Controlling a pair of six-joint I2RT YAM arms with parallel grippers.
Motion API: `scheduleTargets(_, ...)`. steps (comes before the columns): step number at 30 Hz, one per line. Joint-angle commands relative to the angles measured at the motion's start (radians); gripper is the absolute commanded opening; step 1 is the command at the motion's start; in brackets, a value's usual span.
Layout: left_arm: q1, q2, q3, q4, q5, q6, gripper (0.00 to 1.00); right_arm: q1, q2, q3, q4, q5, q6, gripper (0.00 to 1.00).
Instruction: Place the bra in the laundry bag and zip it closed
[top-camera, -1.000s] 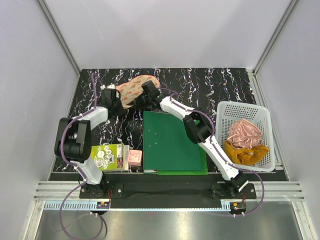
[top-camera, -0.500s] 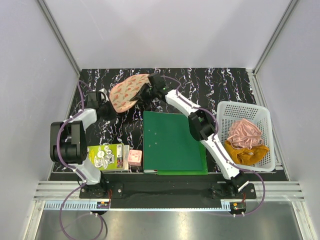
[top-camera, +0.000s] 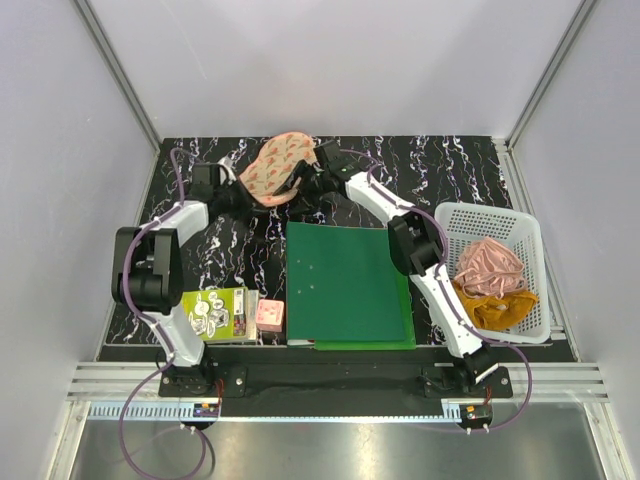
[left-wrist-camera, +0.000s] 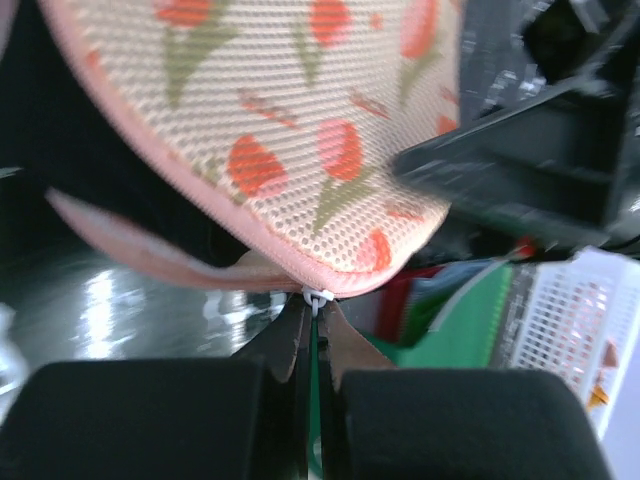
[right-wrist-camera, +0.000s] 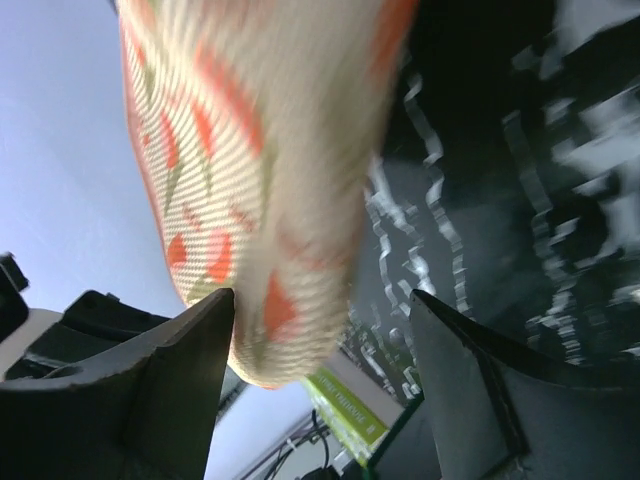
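So the tulip-print laundry bag (top-camera: 280, 165) is at the far middle of the black marbled table (top-camera: 460, 170), between the 2 arms. The left gripper (left-wrist-camera: 313, 318) is pressed together on the little zipper pull (left-wrist-camera: 316, 298) at the bag's rim. The right gripper (right-wrist-camera: 320, 297) is spread wide, with the bag's end sitting between its 2 fingers, right against one finger (right-wrist-camera: 150, 380) and apart from the other. A green folder (top-camera: 345, 285) lies nearer the bases, and the white basket (top-camera: 442, 215) of cloths is off to the right.
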Motion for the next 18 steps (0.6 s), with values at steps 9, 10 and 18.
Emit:
scheduleTargets(9, -0.082, 0.053, 0.063, 0.051, 0.068, -0.04, 0.0, 0.037, -0.146, -0.1, 0.092, 0.052, 0.182, 0.49)
scheduleTargets(10, -0.082, 0.053, 0.064, 0.026, 0.062, -0.022, 0.0, 0.036, -0.148, -0.105, 0.094, 0.06, 0.184, 0.45)
scheduleTargets(18, 0.033, 0.045, 0.05, -0.157, -0.053, 0.055, 0.0, -0.024, -0.105, -0.116, 0.123, -0.019, 0.181, 0.03)
